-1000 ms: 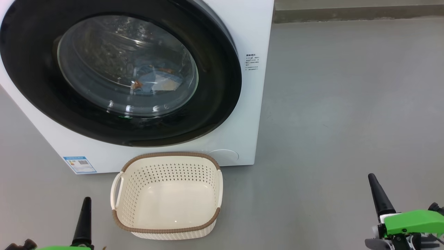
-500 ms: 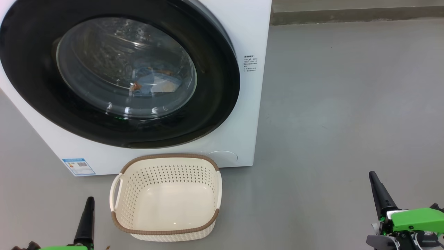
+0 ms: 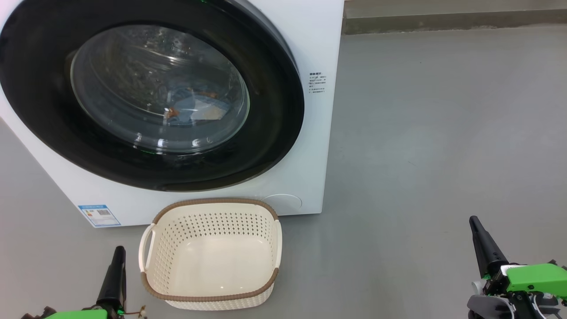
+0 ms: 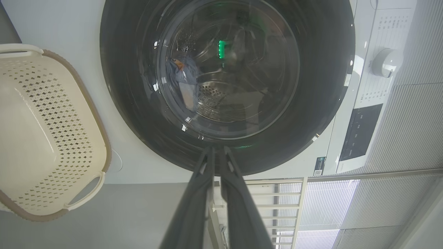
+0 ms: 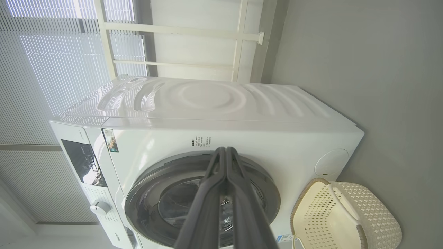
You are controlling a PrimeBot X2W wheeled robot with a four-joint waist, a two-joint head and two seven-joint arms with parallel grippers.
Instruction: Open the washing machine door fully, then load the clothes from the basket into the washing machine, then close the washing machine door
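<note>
The washing machine (image 3: 316,146) stands white and large, and its black-rimmed washing machine door (image 3: 277,102) sits flush against the front. Behind the glass, the clothes (image 3: 195,106) lie in the drum, light blue with orange marks. On the floor before it is the cream basket (image 3: 212,202), with nothing in it. My left gripper (image 3: 118,261) is shut, just left of the basket. Over at the lower right, my right gripper (image 3: 480,237) is shut and holds nothing. The left wrist view has the left gripper (image 4: 216,149) pointing at the door (image 4: 322,86), with clothes (image 4: 185,81) inside and the basket (image 4: 52,138) beside it. In the right wrist view, the right gripper (image 5: 225,149) points at the machine (image 5: 263,138).
Grey floor (image 3: 443,133) stretches wide to the right of the machine. A wall skirting (image 3: 443,20) runs along the back. The control panel and dial (image 4: 386,62) sit on the machine's upper front. Window blinds and a white rail frame (image 5: 180,31) stand beyond it.
The whole head view has shifted slightly, so the camera moved. My left finger has edged a little right, nearer the basket. Both grippers stay shut.
</note>
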